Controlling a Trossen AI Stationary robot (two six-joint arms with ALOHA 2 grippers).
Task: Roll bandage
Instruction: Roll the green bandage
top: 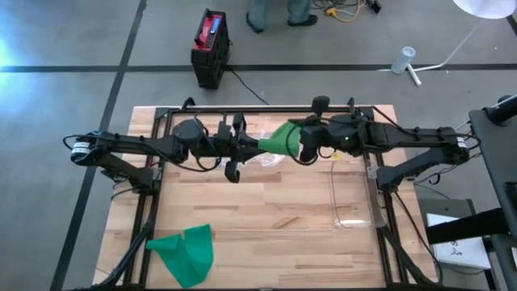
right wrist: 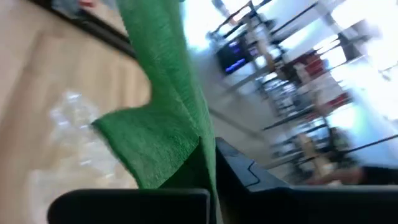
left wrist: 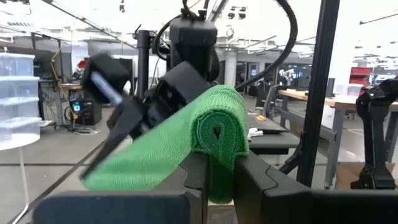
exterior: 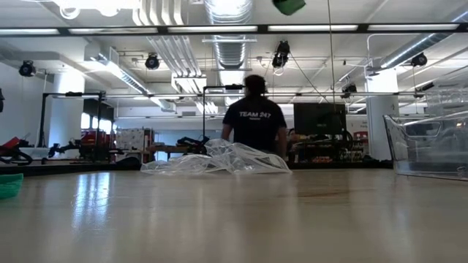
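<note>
I am working through the rolling step itself: both arms are meeting above the far middle of the table, with the green bandage (top: 283, 137) stretched in the air between them. My left gripper (left wrist: 219, 180) is pinching the part-wound roll, its fingers nearly closed on the coil, so the spiral end is showing just above the pads. My right gripper (right wrist: 208, 180) is clamped tight on the loose tail, which is fanning out from its fingers toward the roll. I am judging that the next move calls for keeping the tail taut while the roll is being turned, so the layers are winding evenly. A second green bandage (top: 184, 253) is lying near the table's front left corner, well apart, and crumpled clear plastic wrapping (exterior: 219, 158) is sitting beneath the arms.
</note>
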